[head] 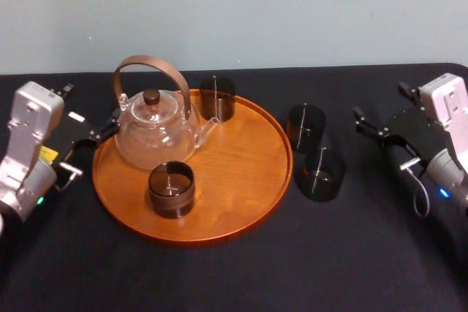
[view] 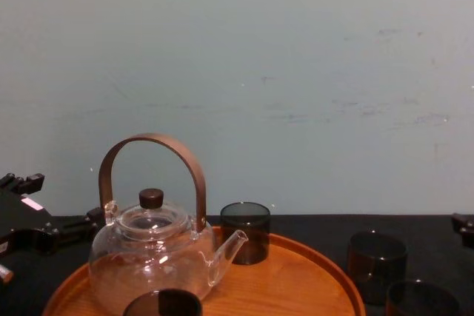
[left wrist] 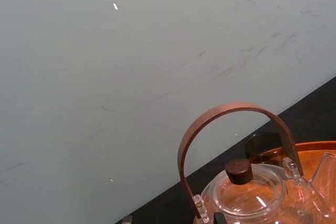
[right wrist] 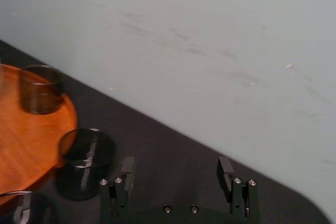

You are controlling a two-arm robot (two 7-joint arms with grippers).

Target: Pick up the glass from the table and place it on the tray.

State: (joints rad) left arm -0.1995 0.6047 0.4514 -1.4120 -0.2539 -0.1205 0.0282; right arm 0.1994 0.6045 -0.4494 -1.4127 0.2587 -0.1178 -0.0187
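Right claw [right wrist: 176, 170] spread wide, empty, near a glass [right wrist: 84, 157]; left claw [head: 91, 104] likewise, beside tray [head: 241, 180].

Teapot [head: 155, 133], two glasses [head: 172, 189] on tray [head: 241, 173]; two more glasses [head: 322, 174] on table [head: 365, 253], rightward.

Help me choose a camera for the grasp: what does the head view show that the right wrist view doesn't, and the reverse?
Head view adds: the teapot, the front glass on the tray, the left gripper by its left rim. Right wrist view adds: a close look at the right gripper, open. Both: the tray, its rear glass, two glasses on the table.
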